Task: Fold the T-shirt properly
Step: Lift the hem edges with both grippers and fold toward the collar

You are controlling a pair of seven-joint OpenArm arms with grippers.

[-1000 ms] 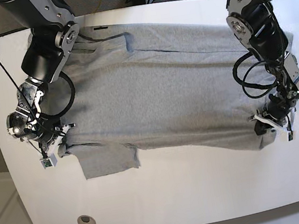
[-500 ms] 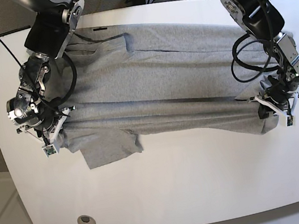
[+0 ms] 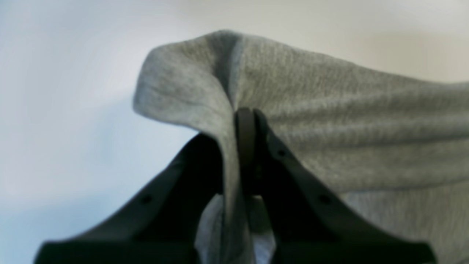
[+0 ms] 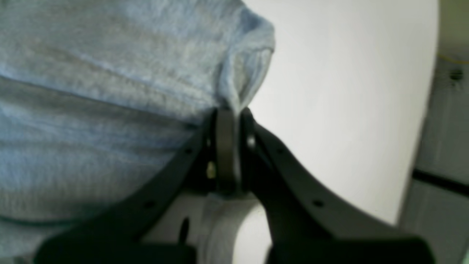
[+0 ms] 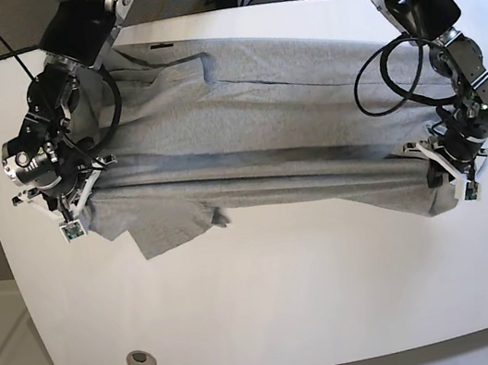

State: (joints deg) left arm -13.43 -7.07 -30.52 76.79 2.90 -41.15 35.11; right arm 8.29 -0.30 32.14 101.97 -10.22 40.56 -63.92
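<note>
T-shirt [image 5: 264, 132], heather-grey, lies spread across the white table [image 5: 273, 299], its near edge lifted off the surface. Left gripper [image 3: 244, 121] is clamped on a fabric fold at one end; right gripper [image 4: 228, 117] is clamped on the opposite end.

white round-cornered table [image 5: 273, 299] carries a large heather-grey cotton t-shirt [image 5: 264, 132], spread crosswise, near edge lifted.
</note>
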